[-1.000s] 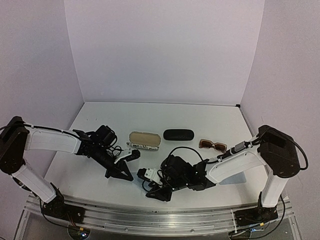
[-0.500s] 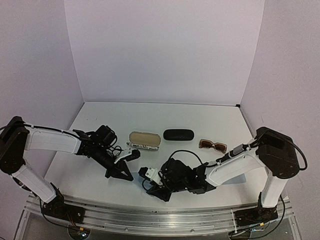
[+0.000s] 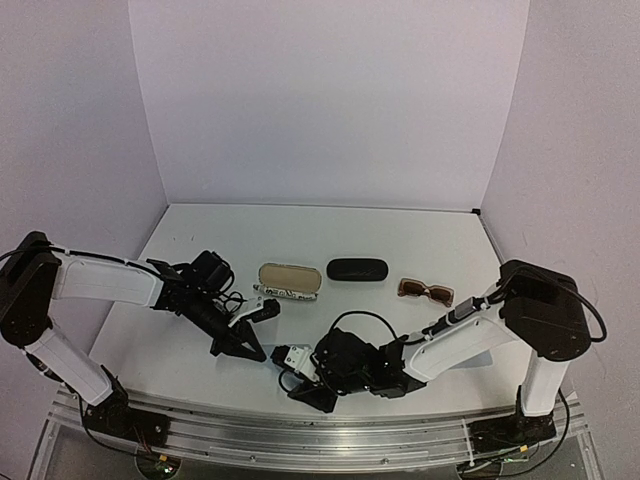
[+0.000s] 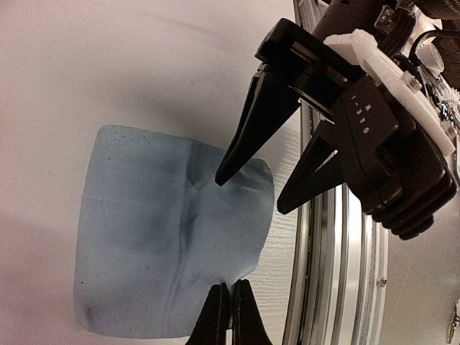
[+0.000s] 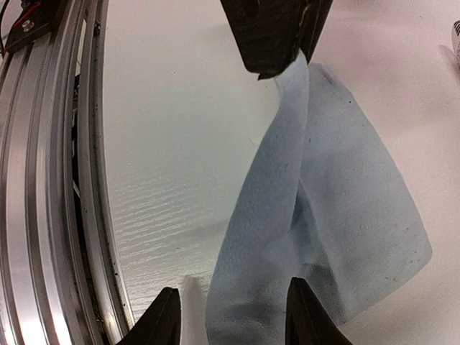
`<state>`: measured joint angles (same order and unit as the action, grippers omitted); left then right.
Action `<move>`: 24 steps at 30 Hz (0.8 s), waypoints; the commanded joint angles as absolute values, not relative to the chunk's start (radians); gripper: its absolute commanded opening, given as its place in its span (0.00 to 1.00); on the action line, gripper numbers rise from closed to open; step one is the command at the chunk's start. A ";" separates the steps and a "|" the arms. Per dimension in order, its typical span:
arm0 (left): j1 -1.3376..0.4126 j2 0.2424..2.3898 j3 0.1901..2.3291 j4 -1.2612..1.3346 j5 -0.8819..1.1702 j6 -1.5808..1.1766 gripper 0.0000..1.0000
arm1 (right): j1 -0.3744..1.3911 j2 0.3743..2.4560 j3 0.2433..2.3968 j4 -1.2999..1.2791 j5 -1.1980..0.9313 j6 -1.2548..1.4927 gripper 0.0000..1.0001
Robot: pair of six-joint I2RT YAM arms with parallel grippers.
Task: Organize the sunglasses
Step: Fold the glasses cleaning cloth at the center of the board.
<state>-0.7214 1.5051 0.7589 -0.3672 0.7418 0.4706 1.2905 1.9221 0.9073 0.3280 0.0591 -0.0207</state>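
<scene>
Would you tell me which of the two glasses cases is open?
The left case, showing its tan lining; the black case to its right is shut.

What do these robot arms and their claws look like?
The left arm and right arm: white shells, black joints, loose black cables. The left claw and right claw are black with tapering pointed fingers; the right one has a white plate and white lettering.

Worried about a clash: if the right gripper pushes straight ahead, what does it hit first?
The raised fold of the blue cloth, already inside the right gripper; just beyond, the table top.
</scene>
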 commanded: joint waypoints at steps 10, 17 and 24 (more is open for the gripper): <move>-0.703 1.499 0.798 -0.386 0.751 0.479 0.00 | 1.298 1.933 0.932 0.377 0.123 0.029 0.20; -0.687 1.499 0.797 -0.414 0.747 0.507 0.00 | 1.298 1.864 0.878 0.357 0.142 0.043 0.11; -0.684 1.494 0.791 -0.434 0.740 0.523 0.00 | 1.298 1.864 0.893 0.338 0.121 0.043 0.00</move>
<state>-0.6905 1.5051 0.7593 -0.4082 0.7388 0.4990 1.2922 1.9027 0.8814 0.3425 0.1249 0.0354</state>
